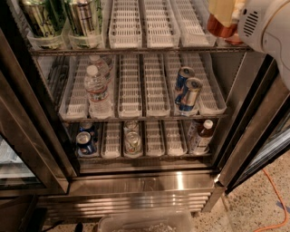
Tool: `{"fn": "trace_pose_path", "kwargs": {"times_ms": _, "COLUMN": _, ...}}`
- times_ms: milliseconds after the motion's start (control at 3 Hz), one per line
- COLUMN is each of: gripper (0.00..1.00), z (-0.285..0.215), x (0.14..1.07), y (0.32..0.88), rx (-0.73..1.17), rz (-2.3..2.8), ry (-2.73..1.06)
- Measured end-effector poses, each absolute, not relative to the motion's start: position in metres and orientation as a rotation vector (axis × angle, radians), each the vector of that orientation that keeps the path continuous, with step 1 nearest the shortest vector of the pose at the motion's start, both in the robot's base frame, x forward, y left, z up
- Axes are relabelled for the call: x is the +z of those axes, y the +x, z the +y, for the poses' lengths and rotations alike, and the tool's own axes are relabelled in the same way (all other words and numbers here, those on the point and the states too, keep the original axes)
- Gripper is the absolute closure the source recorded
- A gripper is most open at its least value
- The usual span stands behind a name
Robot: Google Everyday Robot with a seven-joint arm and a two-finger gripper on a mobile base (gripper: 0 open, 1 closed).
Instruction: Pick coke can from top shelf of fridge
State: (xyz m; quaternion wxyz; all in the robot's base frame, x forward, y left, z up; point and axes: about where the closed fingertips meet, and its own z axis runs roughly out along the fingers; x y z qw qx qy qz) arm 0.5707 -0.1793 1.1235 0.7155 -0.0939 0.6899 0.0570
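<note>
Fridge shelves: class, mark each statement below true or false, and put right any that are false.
1. Two blue-and-silver cans are on the middle shelf, right of centre. True.
2. The water bottles are on the bottom shelf. False: the water bottles are on the middle shelf, at its left side.
3. The pincer is at the right end of the top shelf, at the coke can. True.
4. The tall green cans are at the right end of the top shelf. False: they are at its left end.
</note>
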Motion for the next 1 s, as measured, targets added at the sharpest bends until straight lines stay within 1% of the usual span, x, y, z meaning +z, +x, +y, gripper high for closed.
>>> {"fn": "trace_pose_path", "kwargs": {"times_ms": 333, "gripper": 1.0, "z": -0.173, "x": 1.119, "y": 0.567, "rx": 0.136, "rz": 1.536, "ry": -0.23}}
{"fn": "trace_pose_path", "kwargs": {"times_ms": 667, "gripper": 1.0, "z": -0.154, "x": 1.087, "y": 0.537, "rx": 0.165, "rz": 1.59, "ry": -0.33}}
{"fn": "trace_pose_path", "kwargs": {"times_ms": 1000, "gripper": 1.0, "z": -0.119, "x": 1.041, "y": 0.494, "rx": 0.253, "rz": 1.675, "ry": -0.488}}
